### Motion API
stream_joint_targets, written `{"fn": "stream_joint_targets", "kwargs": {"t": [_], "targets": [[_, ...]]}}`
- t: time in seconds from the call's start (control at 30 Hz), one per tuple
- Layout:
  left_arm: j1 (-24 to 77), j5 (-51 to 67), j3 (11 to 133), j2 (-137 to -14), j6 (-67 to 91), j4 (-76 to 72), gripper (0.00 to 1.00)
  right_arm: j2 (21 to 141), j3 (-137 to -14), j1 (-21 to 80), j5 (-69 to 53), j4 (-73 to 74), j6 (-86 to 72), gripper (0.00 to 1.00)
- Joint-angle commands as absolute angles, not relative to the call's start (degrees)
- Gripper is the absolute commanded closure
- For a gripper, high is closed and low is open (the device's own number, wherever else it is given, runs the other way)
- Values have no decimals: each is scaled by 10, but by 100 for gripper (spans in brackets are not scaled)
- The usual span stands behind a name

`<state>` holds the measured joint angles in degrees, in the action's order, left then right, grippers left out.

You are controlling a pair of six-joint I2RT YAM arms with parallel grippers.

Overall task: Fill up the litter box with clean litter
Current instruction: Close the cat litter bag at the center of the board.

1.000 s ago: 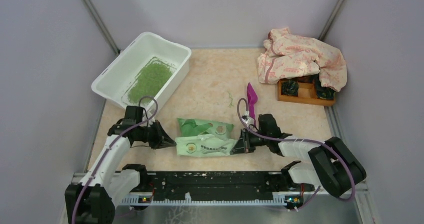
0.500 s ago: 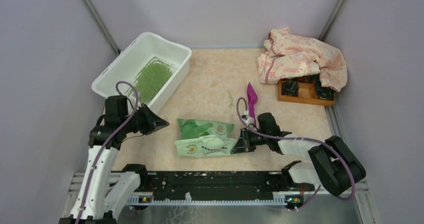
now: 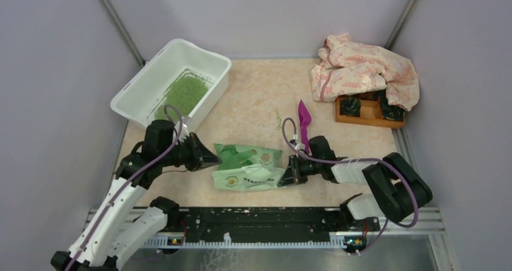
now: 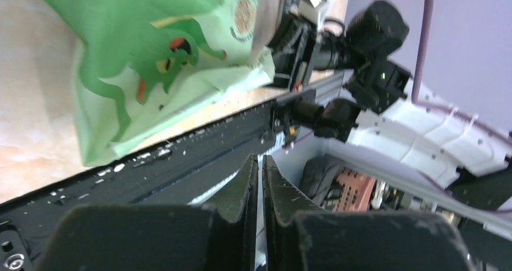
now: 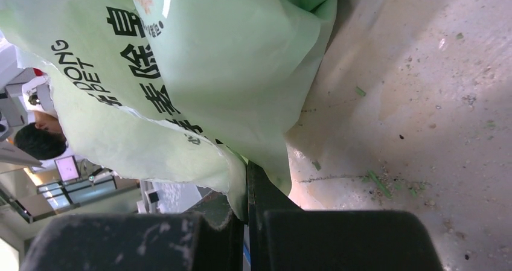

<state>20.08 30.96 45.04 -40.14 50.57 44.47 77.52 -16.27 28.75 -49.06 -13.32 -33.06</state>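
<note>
The white litter box (image 3: 140, 89) stands at the back left with a patch of green clean litter (image 3: 183, 93) inside. A light green printed bag (image 3: 246, 165) lies flat in the middle; it also shows in the left wrist view (image 4: 151, 60) and the right wrist view (image 5: 199, 72). My right gripper (image 3: 287, 174) is shut on the bag's right edge (image 5: 241, 186). My left gripper (image 3: 212, 160) is shut and empty, raised just left of the bag; its jaws (image 4: 261, 162) stand pressed together with nothing between them.
A purple scoop (image 3: 304, 119) lies behind the right gripper. A pink patterned cloth (image 3: 362, 69) drapes over an orange wooden tray (image 3: 368, 113) at the back right. Loose green granules (image 5: 377, 183) are scattered on the table. Grey walls stand on both sides.
My left arm swung back and up toward the litter box, then came forward again, still raised, beside the bag's left end. The right gripper stayed on the bag.
</note>
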Motion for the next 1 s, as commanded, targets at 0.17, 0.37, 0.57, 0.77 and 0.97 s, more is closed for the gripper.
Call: {"fn": "stream_joint_targets", "kwargs": {"t": [0.17,0.37,0.57,0.77,0.97], "targets": [[399,214,394,-438,595,297,95,798,-196,294,-476,-173,-335,100],[442,169,351,-531,574,217,96,789,-210,294,-473,-134,-317,100],[424,132,335,-601,533,165,96,787,-225,294,-473,-75,-280,100],[417,148,314,-651,509,143,97,793,-238,294,-458,-35,-252,100],[412,143,263,-637,510,136,96,794,-254,294,-412,6,-228,100]]}}
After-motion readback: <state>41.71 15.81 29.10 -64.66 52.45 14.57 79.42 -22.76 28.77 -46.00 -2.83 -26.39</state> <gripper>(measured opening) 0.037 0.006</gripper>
